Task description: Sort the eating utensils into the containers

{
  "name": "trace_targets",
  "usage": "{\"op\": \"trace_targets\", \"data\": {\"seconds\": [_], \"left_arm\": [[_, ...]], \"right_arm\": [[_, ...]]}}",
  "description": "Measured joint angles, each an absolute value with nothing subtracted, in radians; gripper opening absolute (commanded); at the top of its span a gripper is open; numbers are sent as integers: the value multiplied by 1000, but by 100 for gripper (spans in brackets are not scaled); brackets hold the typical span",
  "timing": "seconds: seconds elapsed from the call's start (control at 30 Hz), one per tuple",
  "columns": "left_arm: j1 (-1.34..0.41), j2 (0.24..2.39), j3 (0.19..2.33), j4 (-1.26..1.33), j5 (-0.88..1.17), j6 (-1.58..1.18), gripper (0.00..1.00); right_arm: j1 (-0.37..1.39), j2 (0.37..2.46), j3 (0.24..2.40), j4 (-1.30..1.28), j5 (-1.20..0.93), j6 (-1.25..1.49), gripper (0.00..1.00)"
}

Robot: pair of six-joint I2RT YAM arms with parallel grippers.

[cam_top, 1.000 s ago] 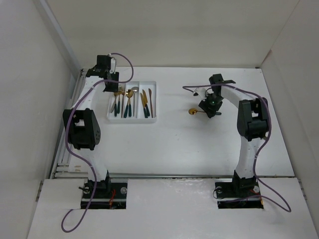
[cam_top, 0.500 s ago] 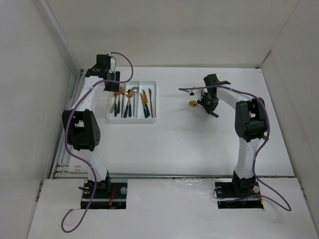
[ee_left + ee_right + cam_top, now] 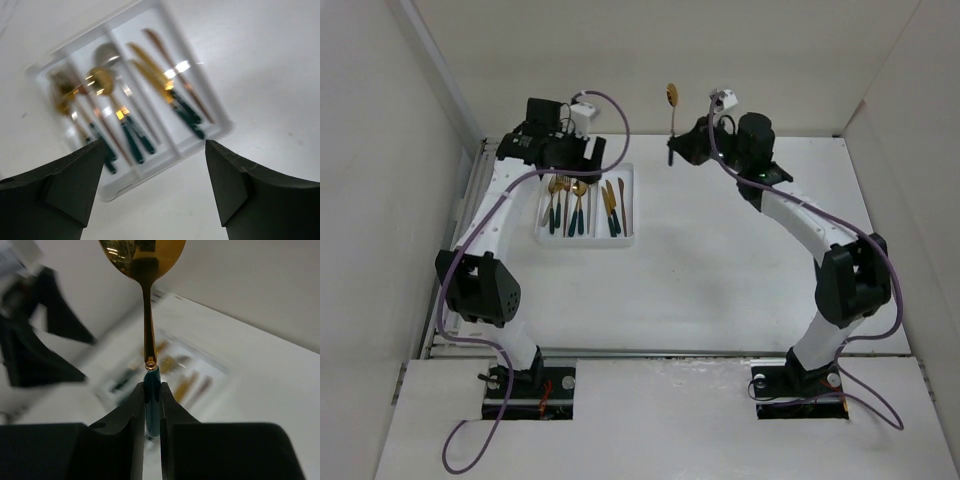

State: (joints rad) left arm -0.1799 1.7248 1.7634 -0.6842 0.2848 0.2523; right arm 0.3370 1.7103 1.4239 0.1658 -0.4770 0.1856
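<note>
The right tool [image 3: 152,390] pinches the gold spoon [image 3: 672,97] by its green handle, top middle. Move it slowly to the white tray [image 3: 629,205], upper left, middle slot. The left tool [image 3: 152,150] is open above it; stay apart.

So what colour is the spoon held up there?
The spoon has a gold bowl and dark green handle; right wrist view.

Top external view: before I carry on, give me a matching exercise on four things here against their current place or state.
1. gold spoon
2. left end effector
3. right end effector
4. white tray

A. open, over the tray
B. on the table, utensils inside
C. shut on the spoon
D. raised off the table

Pairs: 1-D, 2-A, 3-C, 4-B
</note>
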Motion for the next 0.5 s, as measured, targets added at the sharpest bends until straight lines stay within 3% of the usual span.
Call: {"op": "trace_targets", "data": {"seconds": [0.2, 0.37, 0.5], "left_arm": [[-359, 1658, 1768, -696, 485, 287, 80], [-362, 1648, 1768, -709, 591, 286, 80], [-353, 1639, 1766, -704, 590, 270, 67]], "right_arm": [[492, 1774, 1423, 556, -554, 597, 0], [537, 1792, 1385, 673, -570, 730, 0], [554, 1775, 1331, 720, -561, 772, 0]]}}
